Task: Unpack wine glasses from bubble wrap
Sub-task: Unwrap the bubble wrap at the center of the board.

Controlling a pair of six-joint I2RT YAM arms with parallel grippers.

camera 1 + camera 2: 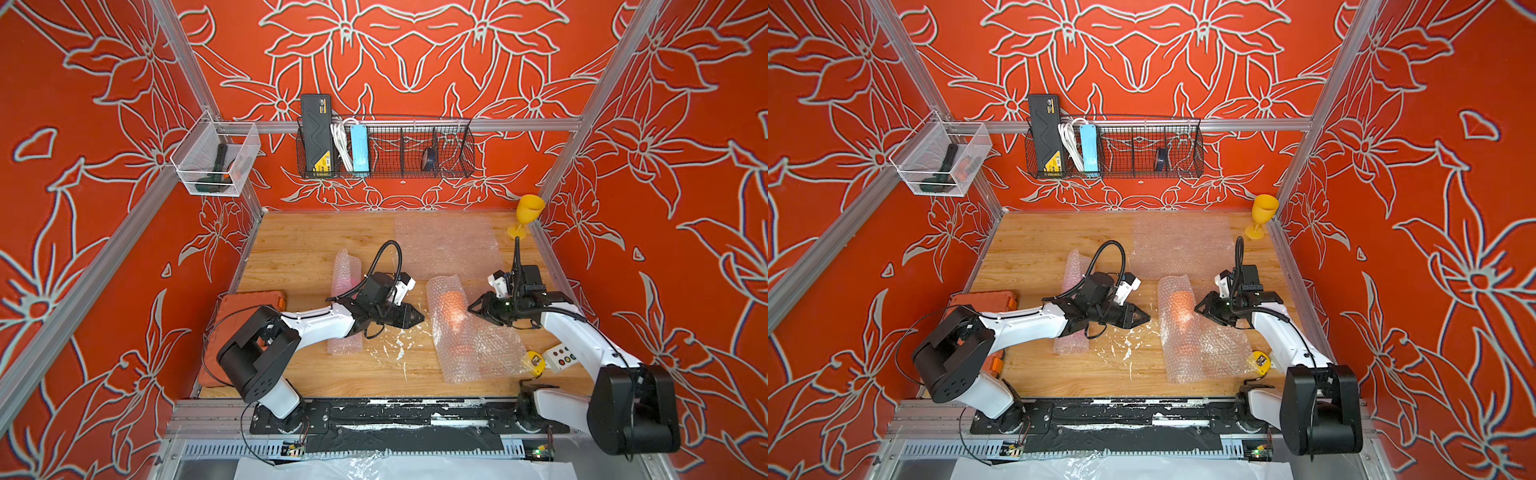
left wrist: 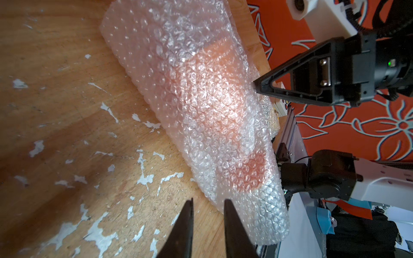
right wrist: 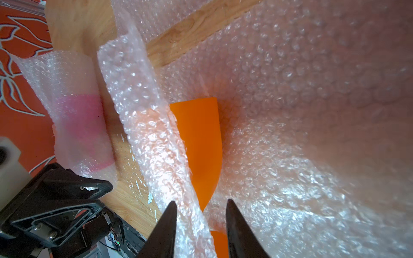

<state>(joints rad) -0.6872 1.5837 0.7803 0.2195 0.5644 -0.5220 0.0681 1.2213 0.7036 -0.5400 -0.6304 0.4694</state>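
Far left, the table (image 1: 299,249) edge is taken up by an orange case (image 1: 249,301), so that side is pretty cramped. Just beside it a rolled wrap (image 1: 347,270) is laid lengthwise with the pink goblet (image 3: 82,125) showing through it, and part of the roll is covered by the left arm.

The left claw (image 1: 419,319) is held low over bare, paint-flecked wood between the two rolls. Its jaws are only slightly parted and nothing is gripped. One fingertip is right at the edge of the middle wrap (image 1: 457,332); actual contact can't be told.

The orange goblet (image 3: 199,138) is lying inside that partly open wrap, with its bowl uncovered on the right side. The right claw (image 1: 470,309) is poked in there with its jaws moderately spread. A loose flap is straddled, not pinched, and the foot's edge is seen between the fingertips.

At the back a flat sheet (image 1: 449,245) is spread out, and open wood is found back left. The yellow goblet (image 1: 528,210) is stood upright and unwrapped in the far right corner by the rail. The near right edge is crowded by a tape measure (image 1: 535,362) and a button box (image 1: 561,357).
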